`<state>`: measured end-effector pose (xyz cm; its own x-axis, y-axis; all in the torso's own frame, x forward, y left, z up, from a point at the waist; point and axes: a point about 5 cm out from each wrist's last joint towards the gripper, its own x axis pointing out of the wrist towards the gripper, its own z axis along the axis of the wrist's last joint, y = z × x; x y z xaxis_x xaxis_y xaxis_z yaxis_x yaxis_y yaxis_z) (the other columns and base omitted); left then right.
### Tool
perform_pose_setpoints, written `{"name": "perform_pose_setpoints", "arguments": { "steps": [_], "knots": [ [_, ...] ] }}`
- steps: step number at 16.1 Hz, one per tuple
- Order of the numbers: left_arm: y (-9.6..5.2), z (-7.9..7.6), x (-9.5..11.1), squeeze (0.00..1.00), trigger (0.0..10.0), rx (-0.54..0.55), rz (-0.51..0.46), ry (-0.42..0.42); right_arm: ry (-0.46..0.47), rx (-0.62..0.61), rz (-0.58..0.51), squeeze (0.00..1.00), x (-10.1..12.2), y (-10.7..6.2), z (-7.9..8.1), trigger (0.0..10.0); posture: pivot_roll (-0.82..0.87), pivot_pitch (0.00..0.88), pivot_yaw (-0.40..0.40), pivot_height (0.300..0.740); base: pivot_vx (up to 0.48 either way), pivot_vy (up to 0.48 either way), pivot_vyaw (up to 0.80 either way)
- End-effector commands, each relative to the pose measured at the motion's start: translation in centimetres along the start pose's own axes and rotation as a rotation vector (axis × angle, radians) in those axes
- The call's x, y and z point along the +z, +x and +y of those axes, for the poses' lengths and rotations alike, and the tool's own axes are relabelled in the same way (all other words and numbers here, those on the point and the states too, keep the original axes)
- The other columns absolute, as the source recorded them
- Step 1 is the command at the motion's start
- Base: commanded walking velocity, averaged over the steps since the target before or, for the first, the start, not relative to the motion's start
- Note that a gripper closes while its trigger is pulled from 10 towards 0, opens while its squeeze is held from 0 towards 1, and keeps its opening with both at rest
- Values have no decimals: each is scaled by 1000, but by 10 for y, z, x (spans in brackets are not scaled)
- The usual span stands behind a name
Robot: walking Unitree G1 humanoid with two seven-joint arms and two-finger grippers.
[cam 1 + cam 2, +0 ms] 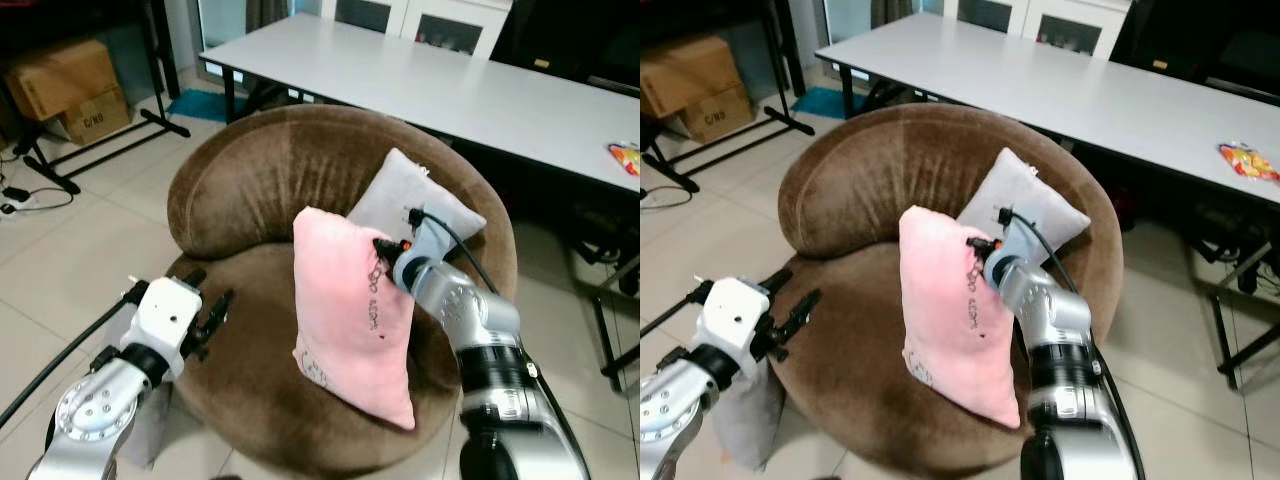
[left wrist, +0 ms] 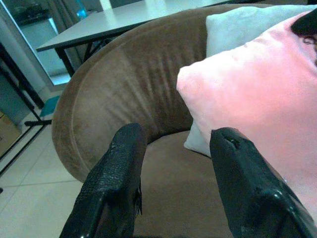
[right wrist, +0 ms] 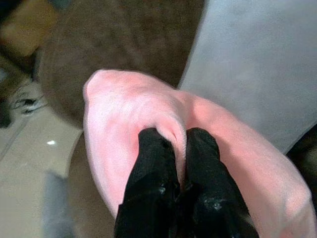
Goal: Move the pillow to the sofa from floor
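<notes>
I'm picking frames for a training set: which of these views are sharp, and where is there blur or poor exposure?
Head views: evenly lit, crisp on the pink pillow and brown sofa; the right arm's lower edge smears. Left wrist view: the left tool looks soft up close, and the pillow is slightly overexposed. Right wrist view: blurred background, with the right tool pinching pink fabric.

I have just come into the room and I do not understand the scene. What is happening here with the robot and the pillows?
The robot's right gripper is pinching the pink pillow near its top edge and holding it upright over the seat of the round brown sofa. A grey pillow leans against the backrest behind it. The left gripper is open and holds nothing, near the sofa's front left edge. Another grey cushion lies on the floor beside the sofa.
</notes>
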<state>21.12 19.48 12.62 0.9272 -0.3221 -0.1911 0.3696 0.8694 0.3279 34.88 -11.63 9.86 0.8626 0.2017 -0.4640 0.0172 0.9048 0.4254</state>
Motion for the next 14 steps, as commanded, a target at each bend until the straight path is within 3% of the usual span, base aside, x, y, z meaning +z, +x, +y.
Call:
{"name": "perform_pose_setpoints", "arguments": {
  "steps": [1, 2, 3, 4, 7, 9, 10, 14],
  "knots": [
    [3, 0, 1, 0, 10000, -19, -4, 8, 7, -65, -45, 0, 7, 5, -13, 10000, 88, 0, -98, 740, 0, 0, 0],
    [4, 2, 2, 0, 10000, -17, -8, 12, 8, -98, -76, 0, 13, 8, -18, 10000, 93, 0, -99, 740, 0, 0, 0],
    [6, 3, 2, 0, 10000, -17, -11, 16, 9, -127, -108, 580, 20, 11, -22, 10000, 93, 0, -99, 740, 0, 0, 0],
    [7, 5, 4, 0, 10000, -21, -15, 19, -15, -156, -167, 1000, 36, 12, -26, 10000, 99, 0, -101, 740, 0, 0, 0],
    [6, 0, 2, 0, 10000, -91, 3, -32, -24, -134, -238, 1000, 55, 11, -29, 10000, 98, 0, -103, 740, 0, 0, 0],
    [5, -7, 0, 0, 10000, -157, 18, -60, -51, -174, -267, 1000, 59, 9, -39, 10000, 98, 0, -103, 740, 0, 0, 0],
    [6, -8, -2, 0, 10000, -175, 19, -66, -59, -204, -321, 1000, 69, 4, -52, 10000, 89, 0, -94, 740, 0, 0, 0],
    [12, 2, 1, 0, 10000, -86, -25, -67, -165, -138, -457, 1000, 88, -7, -51, 10000, 64, 0, -79, 740, 0, 0, 0]
  ]
}}
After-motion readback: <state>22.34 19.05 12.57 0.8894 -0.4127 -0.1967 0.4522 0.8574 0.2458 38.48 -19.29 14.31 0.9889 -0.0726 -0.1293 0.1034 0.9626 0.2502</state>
